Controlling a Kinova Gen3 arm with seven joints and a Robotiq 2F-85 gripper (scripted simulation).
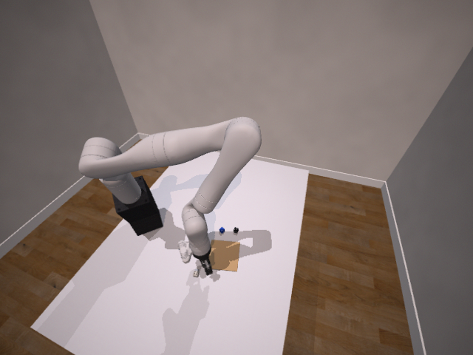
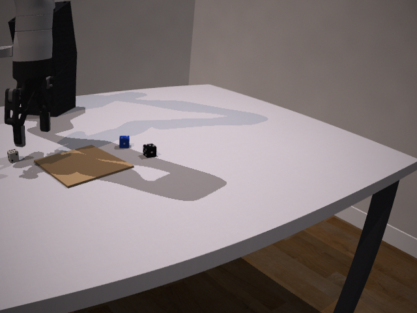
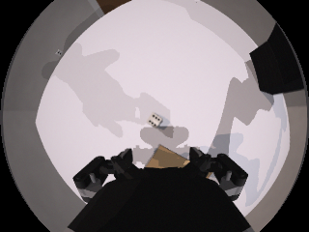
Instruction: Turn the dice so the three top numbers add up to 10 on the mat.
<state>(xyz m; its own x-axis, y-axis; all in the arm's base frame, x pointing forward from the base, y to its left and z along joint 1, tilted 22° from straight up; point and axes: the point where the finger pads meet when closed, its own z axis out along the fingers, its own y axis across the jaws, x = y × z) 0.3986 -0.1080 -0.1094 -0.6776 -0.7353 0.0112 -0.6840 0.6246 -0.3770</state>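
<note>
- The black two-fingered hand (image 2: pixel 29 129) hangs point-down just above the white bench (image 2: pixel 235 162), fingers spread wide with nothing between them, beside the near-left edge of the mat.
- The small white cube die with dark pips (image 2: pixel 13 155) lies on the bench just off that mat edge, slightly forward of the hand. In the wrist view it sits a little ahead of the fingers, not between them.
- To do the pick well, I judge the hand should first slide over until the die is centred in the gap, then descend with the pads square to two opposite faces, so closing does not skid or tip it.
- Read the top pips before gripping; they are too small here to count, and the roll needed depends on them.
- The flat square tan cardboard-like mat (image 2: pixel 84 164) carries no dice. Keep the fingertips off its edge so it is not dragged or lifted.
- Further back, the blue cube die (image 2: pixel 124 141) and the black cube die (image 2: pixel 149 150) stand on the bench just beyond the mat's far edge, near each other, awaiting later moves.
</note>
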